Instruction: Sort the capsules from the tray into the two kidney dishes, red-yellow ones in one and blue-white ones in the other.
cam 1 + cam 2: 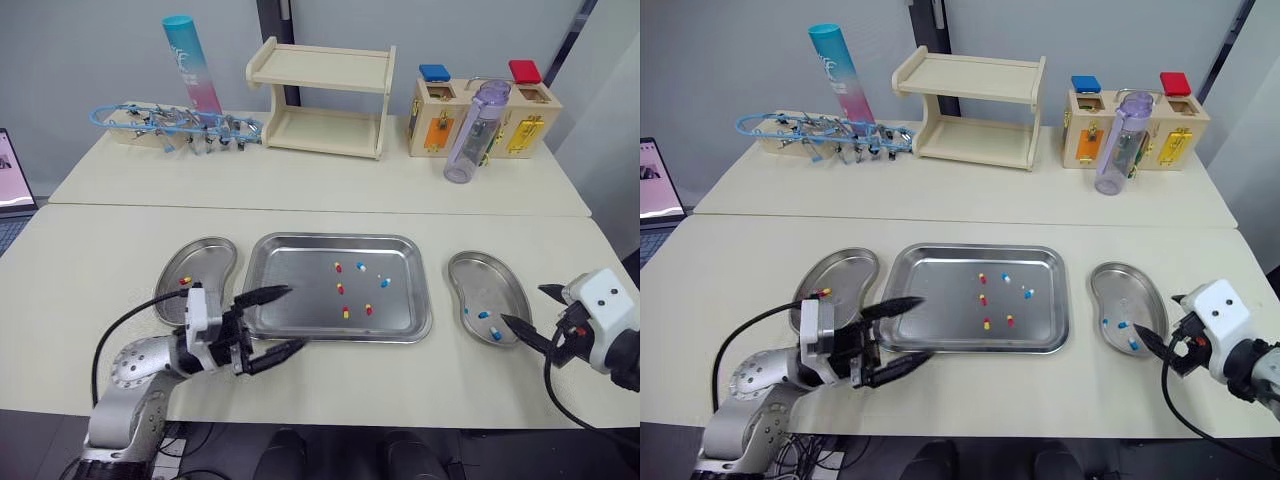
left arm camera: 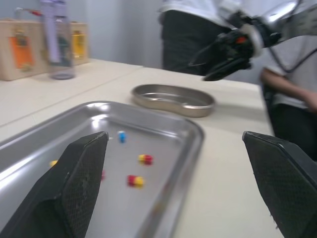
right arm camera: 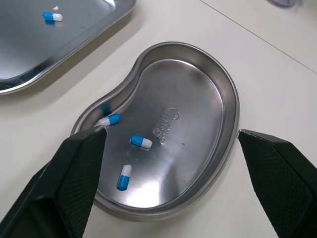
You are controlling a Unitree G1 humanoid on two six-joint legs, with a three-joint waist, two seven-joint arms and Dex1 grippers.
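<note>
Left gripper (image 1: 296, 317) is held low at lower left, fingers spread wide, pointed right at the tray (image 1: 290, 280) corner. Right gripper (image 1: 522, 305), lower right, is likewise spread, aimed left at the right kidney dish (image 1: 475, 275).

The tray is laid long-axis left-right at centre; four red-yellow capsules (image 1: 346, 313) and two blue-white capsules (image 1: 385, 283) are held in it. Three blue-white ones are held in the right dish. One red-yellow is seen in the left kidney dish (image 1: 210, 255).

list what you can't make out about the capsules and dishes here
- left kidney dish: near end hidden behind the left gripper in the eye views, so its contents are unsure
- tray: blurred in the left wrist view, one capsule half behind a finger
- laptop: cut off by the eye views' left edge, screen unreadable
</note>
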